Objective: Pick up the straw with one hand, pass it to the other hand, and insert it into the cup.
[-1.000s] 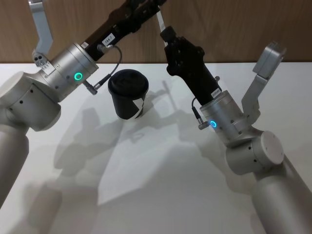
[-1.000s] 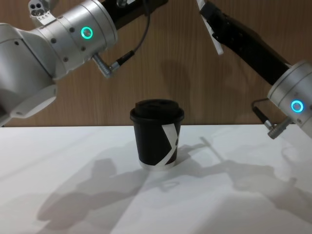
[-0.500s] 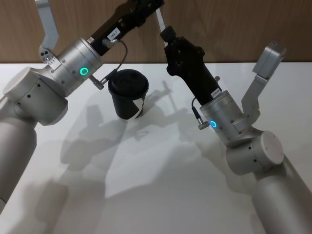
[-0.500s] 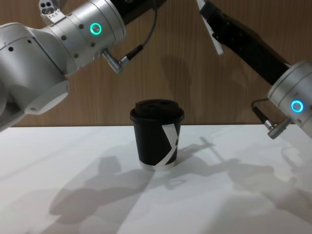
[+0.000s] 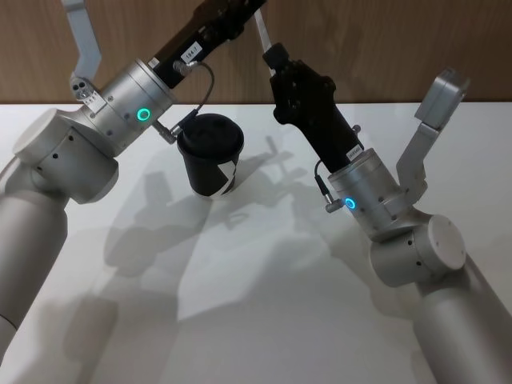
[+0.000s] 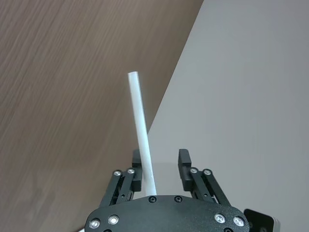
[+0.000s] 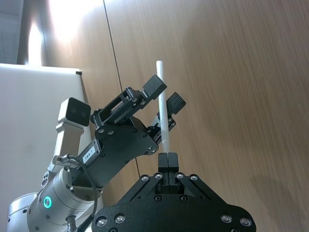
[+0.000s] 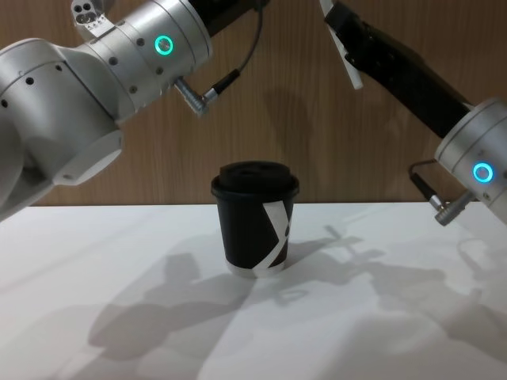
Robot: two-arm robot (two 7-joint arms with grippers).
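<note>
The black lidded cup (image 5: 210, 152) with a white mark stands upright on the white table (image 5: 264, 304), also seen from the side (image 8: 255, 218). High above and behind it, my right gripper (image 7: 165, 157) is shut on the lower part of the white straw (image 7: 162, 106). The straw's short end pokes out below the gripper (image 8: 351, 67). My left gripper (image 6: 160, 159) is open around the same straw (image 6: 140, 125), which runs close to one finger (image 6: 136, 159). In the head view the straw (image 5: 262, 30) spans between both grippers above the right gripper (image 5: 274, 54).
A wooden wall (image 5: 384, 48) rises right behind the table's far edge. The left arm's silver cylinder (image 5: 132, 108) with its green ring hangs just left of the cup, its thin cable (image 5: 192, 112) near the lid. The right arm's blue-lit cylinder (image 5: 364, 192) sits right of the cup.
My left arm has swung rightward and forward, bringing its gripper up around the straw. The right arm, the straw and the cup have stayed put.
</note>
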